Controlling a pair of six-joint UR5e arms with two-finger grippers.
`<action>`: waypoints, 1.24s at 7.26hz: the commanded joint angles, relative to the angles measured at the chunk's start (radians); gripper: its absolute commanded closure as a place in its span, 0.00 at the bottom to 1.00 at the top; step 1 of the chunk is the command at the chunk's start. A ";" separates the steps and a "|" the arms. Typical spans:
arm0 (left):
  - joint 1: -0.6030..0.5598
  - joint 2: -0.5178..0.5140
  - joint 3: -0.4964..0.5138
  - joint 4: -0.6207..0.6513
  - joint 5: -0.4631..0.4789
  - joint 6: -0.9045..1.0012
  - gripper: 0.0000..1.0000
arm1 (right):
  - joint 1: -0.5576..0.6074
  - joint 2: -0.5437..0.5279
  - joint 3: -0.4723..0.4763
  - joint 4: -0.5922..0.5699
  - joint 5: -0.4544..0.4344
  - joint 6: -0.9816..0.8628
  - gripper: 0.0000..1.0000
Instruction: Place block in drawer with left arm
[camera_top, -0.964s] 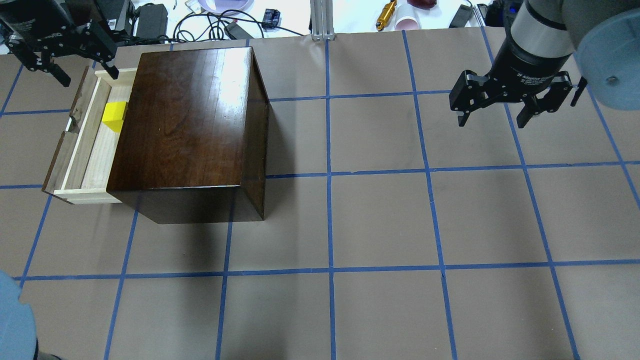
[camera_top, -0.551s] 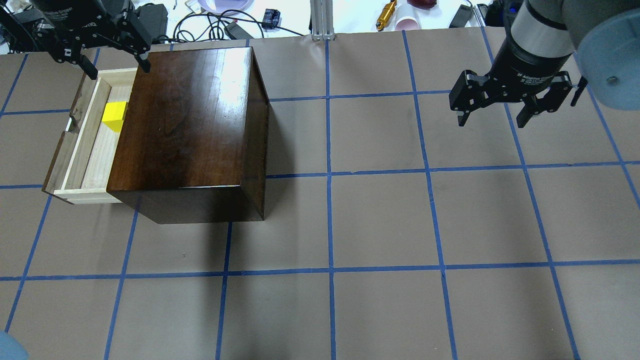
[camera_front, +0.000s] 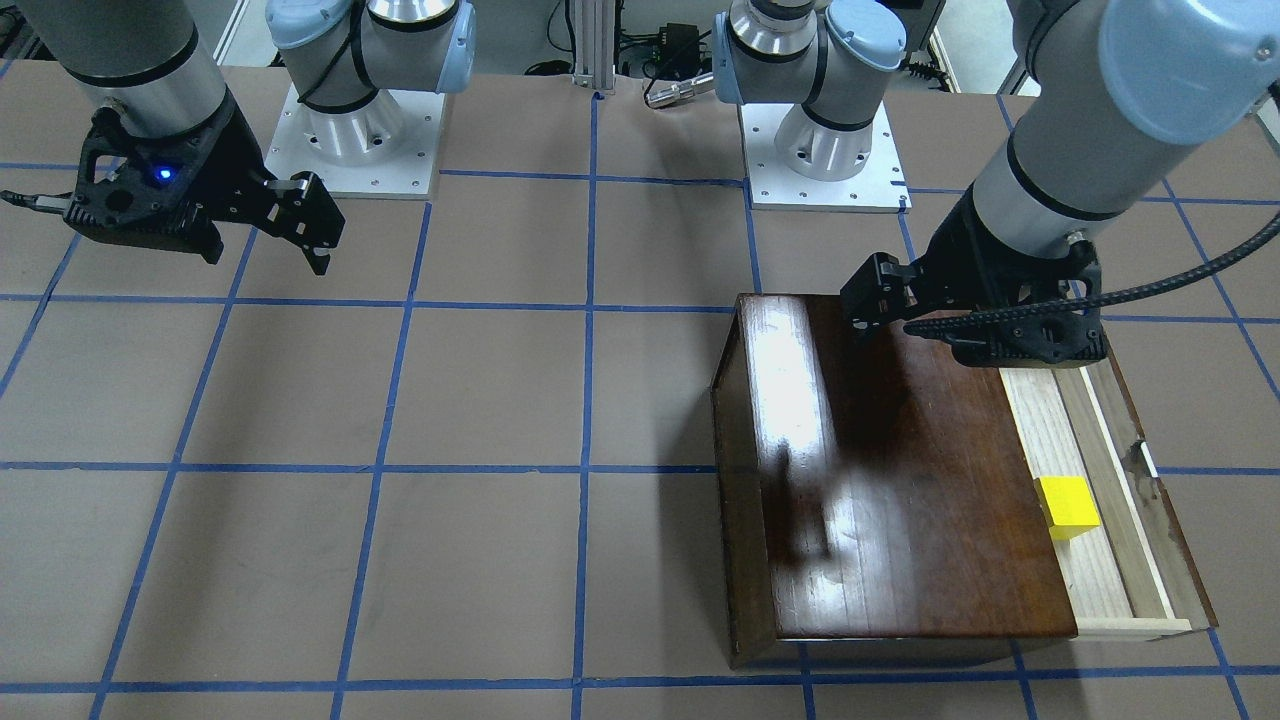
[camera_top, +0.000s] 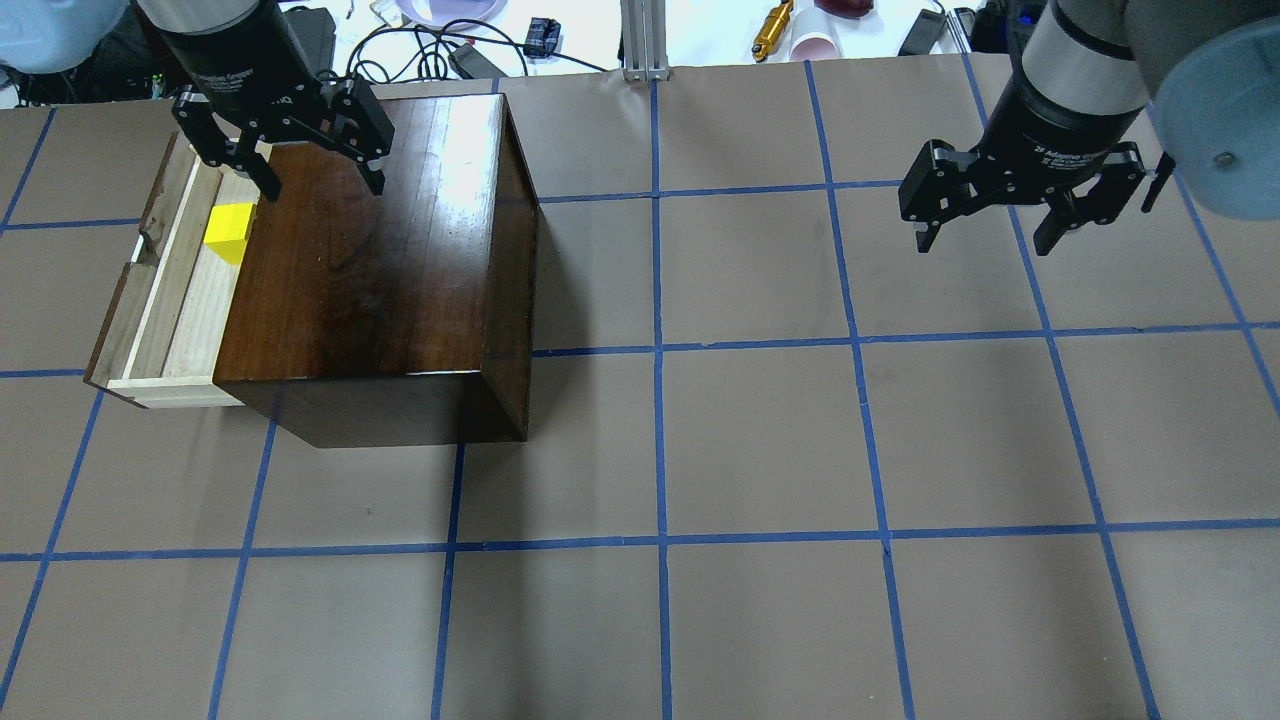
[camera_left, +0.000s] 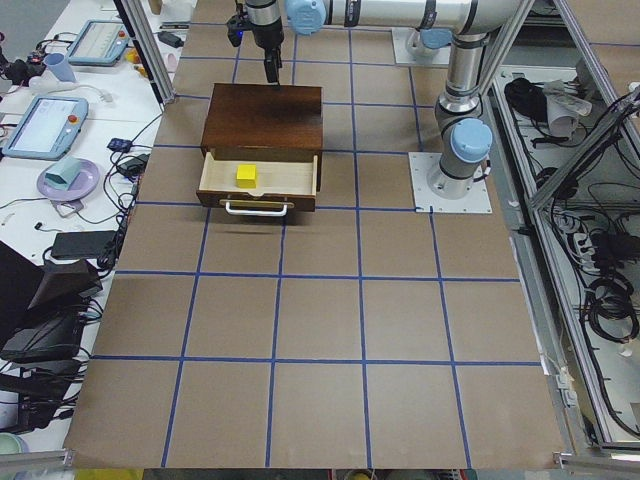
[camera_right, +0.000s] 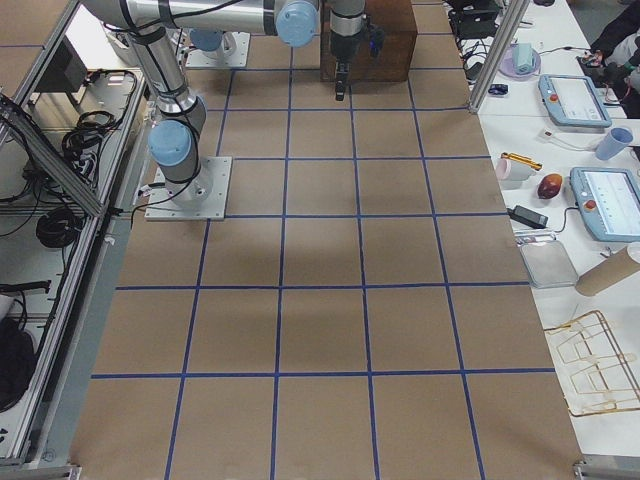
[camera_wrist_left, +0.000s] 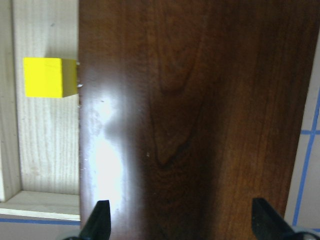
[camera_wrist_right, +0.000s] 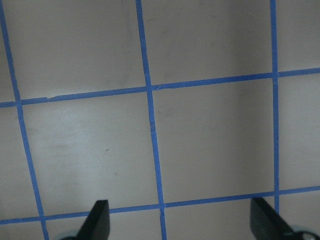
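Block, small bright yellow cube: lies flat on the floor of the drawer, in the half of the tray farther from the robot's base. It sits just beside the cabinet's front face; whether it touches that face cannot be told. Nothing grips it.

Drawer, shallow pale unfinished-wood tray with dark brown front panel: stands open, projecting from the cabinet toward the robot's left. The yellow cube rests inside it, on bare wood grain.

Cabinet, glossy dark brown wooden box: rests on the desk in the robot's left half and carries the drawer at its upper level. Its polished top reflects the room lights and bears a shadow from the arm above.

Left end effector, black two-finger unit: released, fingers spread wide and empty. It hangs over the cabinet's top near the far edge, fingertips pointing down, apart from the cube. A thick black braided cable loops from its wrist.

Right end effector, black two-finger unit: released, fingers spread and empty, held above bare desk well apart from the cabinet.

Desk, brown paper surface with a blue tape grid: carries the cabinet.
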 joint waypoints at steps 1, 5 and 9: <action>-0.024 0.018 -0.034 0.001 -0.005 0.011 0.00 | 0.000 0.000 0.000 0.000 0.000 0.000 0.00; -0.023 0.042 -0.084 0.007 0.001 0.014 0.00 | 0.000 0.000 0.000 0.000 0.000 0.000 0.00; -0.018 0.044 -0.079 0.007 -0.001 0.014 0.00 | -0.002 0.000 0.000 0.000 0.000 0.000 0.00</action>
